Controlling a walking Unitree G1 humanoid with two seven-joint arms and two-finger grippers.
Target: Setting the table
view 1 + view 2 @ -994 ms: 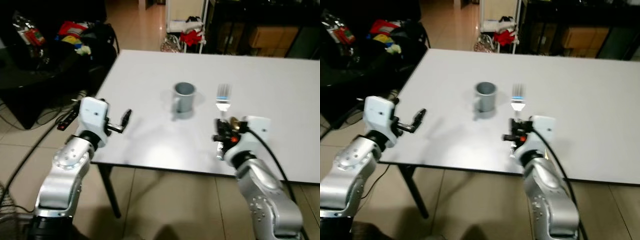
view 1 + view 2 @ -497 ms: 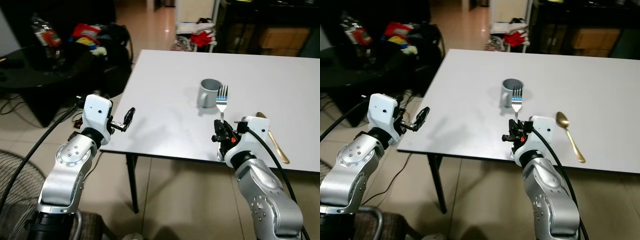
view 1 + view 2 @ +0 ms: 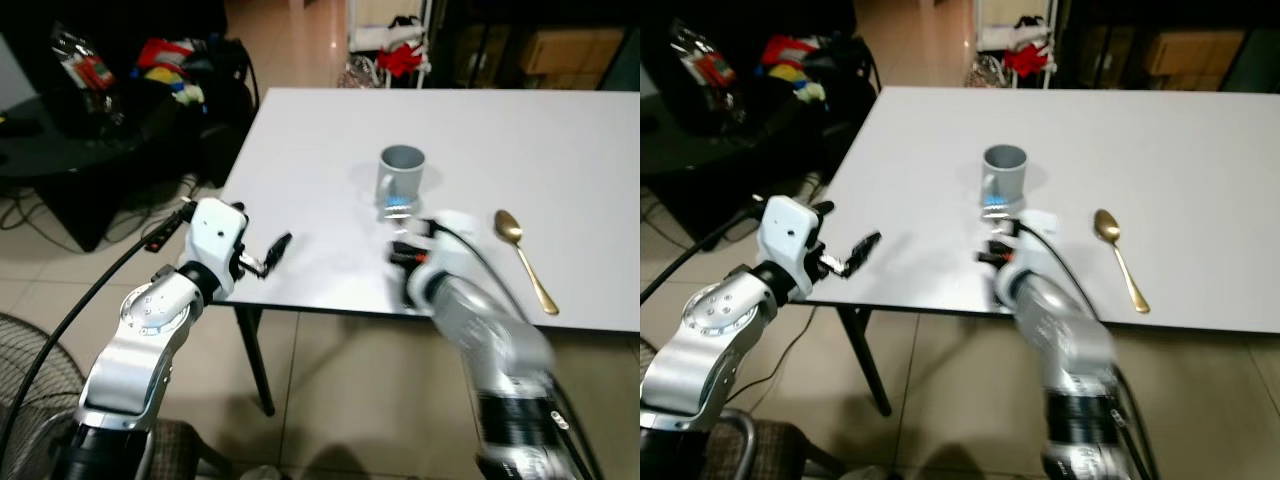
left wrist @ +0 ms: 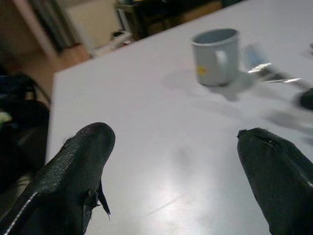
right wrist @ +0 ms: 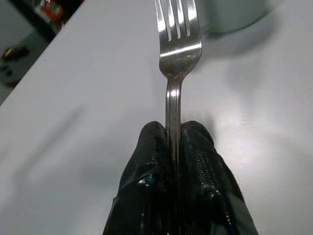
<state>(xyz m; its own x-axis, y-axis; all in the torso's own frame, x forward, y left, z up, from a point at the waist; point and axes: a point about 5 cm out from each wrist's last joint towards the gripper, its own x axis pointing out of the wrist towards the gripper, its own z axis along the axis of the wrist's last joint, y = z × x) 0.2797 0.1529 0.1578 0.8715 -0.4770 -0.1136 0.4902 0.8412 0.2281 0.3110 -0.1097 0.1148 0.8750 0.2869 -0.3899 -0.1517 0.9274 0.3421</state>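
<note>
A silver fork (image 5: 176, 44) sticks out from my right gripper (image 5: 171, 134), which is shut on its handle. In the left eye view the right arm is blurred, and its gripper (image 3: 401, 256) is low over the white table (image 3: 560, 150), near the front edge, just in front of a grey mug (image 3: 403, 172). The fork's tines (image 3: 397, 207) point toward the mug. A gold spoon (image 3: 525, 258) lies on the table to the right. My left gripper (image 3: 272, 253) is open at the table's front left corner, with nothing between its fingers (image 4: 88, 152). The mug (image 4: 215, 55) stands ahead of it.
A dark low table (image 3: 60, 140) with bright clutter stands to the left, with cables on the tiled floor beside it. A fan guard (image 3: 20, 400) sits at the lower left. A rack with red cloth (image 3: 400, 55) is behind the table.
My right arm has swung left and down with the fork, which now sits low in front of the mug. The left gripper has reached further in at the table corner. The camera has shifted.
</note>
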